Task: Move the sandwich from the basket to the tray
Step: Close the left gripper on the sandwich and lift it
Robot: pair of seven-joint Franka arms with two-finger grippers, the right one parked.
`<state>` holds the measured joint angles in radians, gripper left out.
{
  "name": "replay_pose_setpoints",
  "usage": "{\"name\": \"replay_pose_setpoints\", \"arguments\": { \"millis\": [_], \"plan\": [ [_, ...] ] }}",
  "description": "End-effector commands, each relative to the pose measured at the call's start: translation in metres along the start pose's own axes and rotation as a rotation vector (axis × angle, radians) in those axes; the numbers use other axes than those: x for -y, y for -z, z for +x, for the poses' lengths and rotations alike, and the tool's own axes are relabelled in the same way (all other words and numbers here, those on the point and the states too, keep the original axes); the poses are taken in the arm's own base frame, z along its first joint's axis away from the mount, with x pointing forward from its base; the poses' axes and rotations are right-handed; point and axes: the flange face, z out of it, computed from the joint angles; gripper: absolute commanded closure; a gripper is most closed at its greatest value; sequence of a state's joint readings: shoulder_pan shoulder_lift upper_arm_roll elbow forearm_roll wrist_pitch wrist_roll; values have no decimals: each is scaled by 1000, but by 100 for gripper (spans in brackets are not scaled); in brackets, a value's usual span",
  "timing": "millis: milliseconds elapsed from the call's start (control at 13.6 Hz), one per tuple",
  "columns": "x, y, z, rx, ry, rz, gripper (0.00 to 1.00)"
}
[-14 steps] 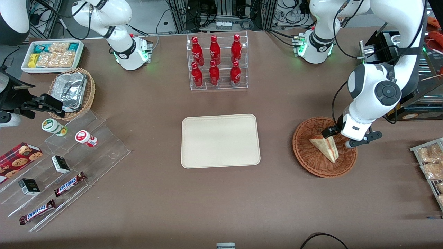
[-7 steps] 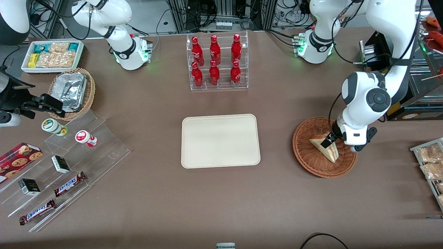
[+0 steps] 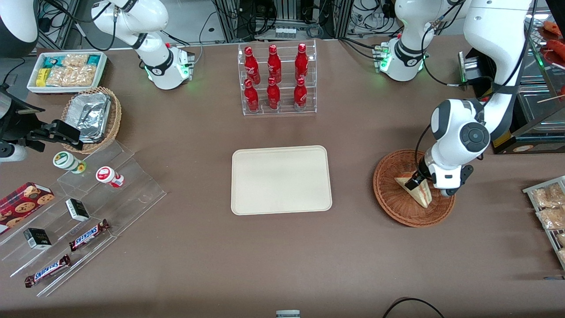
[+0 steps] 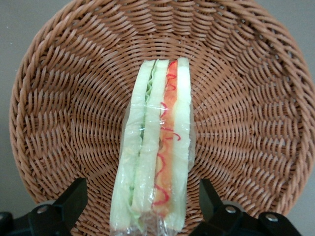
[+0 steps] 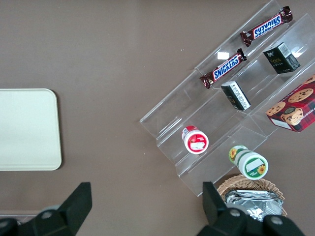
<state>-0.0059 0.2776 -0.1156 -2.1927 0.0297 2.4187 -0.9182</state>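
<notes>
The sandwich (image 3: 417,190) (image 4: 156,147), a plastic-wrapped wedge of pale bread with red-orange and green filling, lies in the reddish-brown wicker basket (image 3: 390,194) (image 4: 59,98) toward the working arm's end of the table. My left gripper (image 3: 423,182) (image 4: 142,201) is low over the basket and open, one finger (image 4: 74,196) on each side of the sandwich's wide end with a gap to the bread on both sides. The cream tray (image 3: 281,179) (image 5: 27,129) lies flat at the table's middle with nothing on it.
A clear rack of red bottles (image 3: 277,79) stands farther from the front camera than the tray. A rack of snack packets (image 3: 547,210) sits at the working arm's table edge. Stepped acrylic shelves with candy bars (image 3: 66,221), a foil-container basket (image 3: 90,115) and a snack box (image 3: 66,70) lie toward the parked arm's end.
My left gripper has turned and lowered toward the basket, almost straight down. The sandwich has not moved.
</notes>
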Motion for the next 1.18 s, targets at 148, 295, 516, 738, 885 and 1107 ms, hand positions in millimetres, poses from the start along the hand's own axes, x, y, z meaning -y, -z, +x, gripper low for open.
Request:
{"name": "replay_pose_setpoints", "arguments": {
  "millis": [148, 295, 516, 738, 885, 1107],
  "plan": [
    [-2, -1, 2, -9, 35, -6, 100],
    [-7, 14, 5, -21, 28, -16, 100],
    [-26, 53, 7, 3, 9, 19, 100],
    [-56, 92, -7, 31, -48, 51, 100],
    [-79, 104, -29, 37, -105, 44, 100],
    [-120, 94, -76, 76, -259, 63, 100]
  ]
}}
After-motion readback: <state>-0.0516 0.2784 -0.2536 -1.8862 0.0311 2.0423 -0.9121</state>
